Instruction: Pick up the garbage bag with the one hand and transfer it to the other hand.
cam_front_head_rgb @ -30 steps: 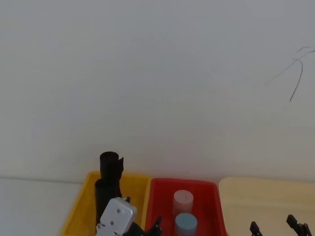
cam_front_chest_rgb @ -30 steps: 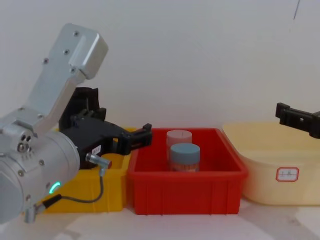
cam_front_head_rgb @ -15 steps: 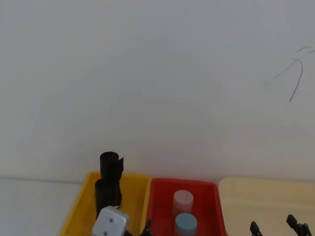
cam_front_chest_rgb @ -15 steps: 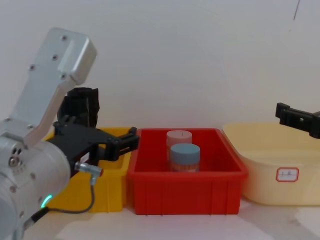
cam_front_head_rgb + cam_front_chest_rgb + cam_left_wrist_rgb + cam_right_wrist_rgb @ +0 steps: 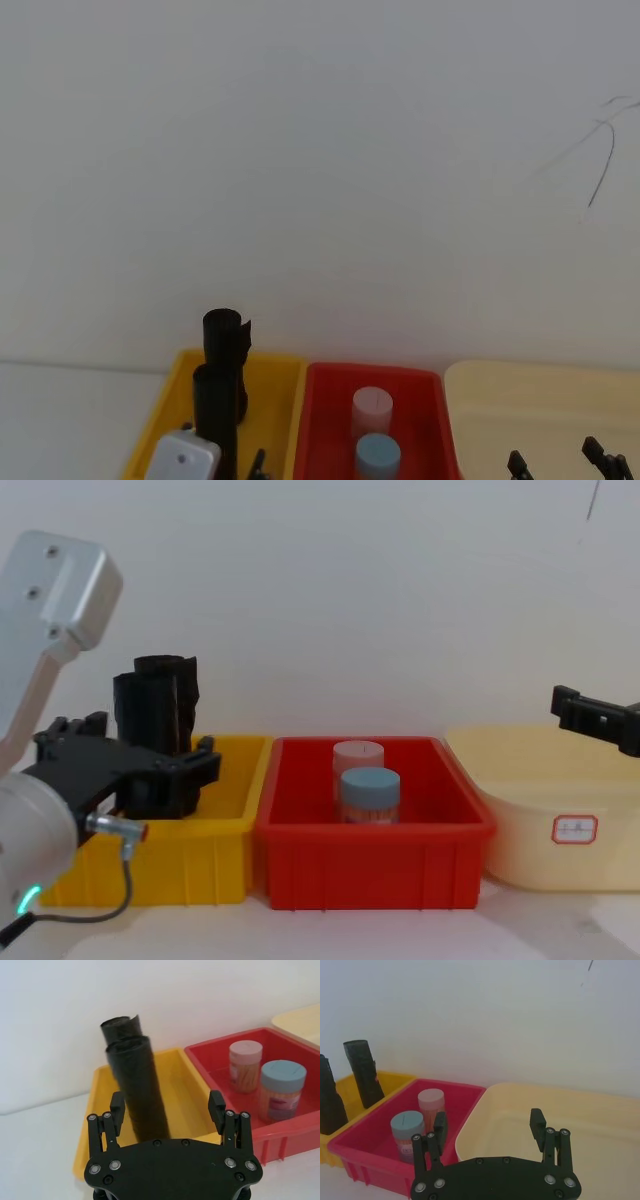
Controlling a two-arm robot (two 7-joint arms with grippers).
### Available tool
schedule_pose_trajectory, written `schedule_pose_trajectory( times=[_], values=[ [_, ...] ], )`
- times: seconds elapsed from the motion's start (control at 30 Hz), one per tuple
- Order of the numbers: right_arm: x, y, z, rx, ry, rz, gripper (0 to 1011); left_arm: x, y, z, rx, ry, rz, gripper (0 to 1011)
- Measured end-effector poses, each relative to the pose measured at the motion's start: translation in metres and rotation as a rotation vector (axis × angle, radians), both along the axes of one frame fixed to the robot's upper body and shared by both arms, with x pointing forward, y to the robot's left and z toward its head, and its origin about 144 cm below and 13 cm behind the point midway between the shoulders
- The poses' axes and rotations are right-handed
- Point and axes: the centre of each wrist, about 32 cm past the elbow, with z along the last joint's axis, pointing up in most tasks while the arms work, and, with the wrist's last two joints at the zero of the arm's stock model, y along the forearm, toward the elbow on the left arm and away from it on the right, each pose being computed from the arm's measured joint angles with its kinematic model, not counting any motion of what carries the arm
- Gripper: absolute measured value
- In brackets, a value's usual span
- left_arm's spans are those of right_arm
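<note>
Two tall black rolls stand upright in the yellow bin point(image 5: 160, 865). The nearer garbage bag point(image 5: 137, 1090) hides the foot of the farther roll point(image 5: 120, 1025); they also show from the head as the front garbage bag point(image 5: 215, 405) and from the chest as a dark garbage bag point(image 5: 165, 695). My left gripper point(image 5: 167, 1107) is open, level with the nearer roll and just short of it, its left finger in line with the roll's edge. From the chest the left gripper point(image 5: 140, 748) spans the rolls' lower part. My right gripper point(image 5: 488, 1122) hangs open over the cream tub point(image 5: 560, 1110), far right.
A red bin point(image 5: 370, 865) sits between the yellow bin and the cream tub point(image 5: 560, 830). It holds a pink-lidded jar point(image 5: 357, 752) and a blue-lidded jar point(image 5: 369, 792). A white wall rises close behind the bins. The right gripper point(image 5: 598, 718) hovers above the tub.
My left arm has swung left, away from the red bin's edge, and now faces the black rolls in the yellow bin. The right gripper has not moved.
</note>
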Motion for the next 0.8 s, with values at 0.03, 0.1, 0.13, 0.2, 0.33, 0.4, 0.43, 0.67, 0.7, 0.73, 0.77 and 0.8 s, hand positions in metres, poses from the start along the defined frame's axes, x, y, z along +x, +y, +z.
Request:
schedule_pose_trajectory(
  times=[0.03,0.1,0.13,0.2,0.33,0.4,0.43,0.67,0.7,0.73,0.77,0.8],
  values=[
    [0.000,0.000,0.000,0.000,0.000,0.000,1000,-0.001,0.001,0.000,-0.002,0.003,0.005,1002],
    [0.000,0.000,0.000,0.000,0.000,0.000,1000,-0.002,0.003,0.000,-0.009,0.010,0.014,1001],
    [0.000,0.000,0.000,0.000,0.000,0.000,1000,-0.002,0.004,0.000,-0.013,0.014,0.017,1002],
    [0.000,0.000,0.000,0.000,0.000,0.000,1000,-0.002,0.005,0.000,-0.019,0.019,0.021,1001],
    [0.000,0.000,0.000,0.000,0.000,0.000,1000,-0.002,0.008,0.000,-0.035,0.030,0.023,1001],
    [0.000,0.000,0.000,0.000,0.000,0.000,1000,-0.001,0.010,0.000,-0.045,0.038,0.016,1001],
    [0.000,0.000,0.000,0.000,0.000,0.000,1000,0.000,0.011,0.000,-0.051,0.042,0.012,1001],
    [0.000,0.000,0.000,0.000,0.000,0.000,1000,0.009,0.013,-0.002,-0.090,0.053,-0.021,1001],
    [0.000,0.000,0.000,0.000,0.000,0.000,1000,0.011,0.013,-0.002,-0.094,0.053,-0.024,1002],
    [0.000,0.000,0.000,0.000,0.000,0.000,1000,0.013,0.013,-0.002,-0.103,0.051,-0.032,1002],
    [0.000,0.000,0.000,0.000,0.000,0.000,1000,0.015,0.013,-0.003,-0.108,0.050,-0.035,1001],
    [0.000,0.000,0.000,0.000,0.000,0.000,1000,0.016,0.013,-0.003,-0.112,0.049,-0.038,1001]
  ],
)
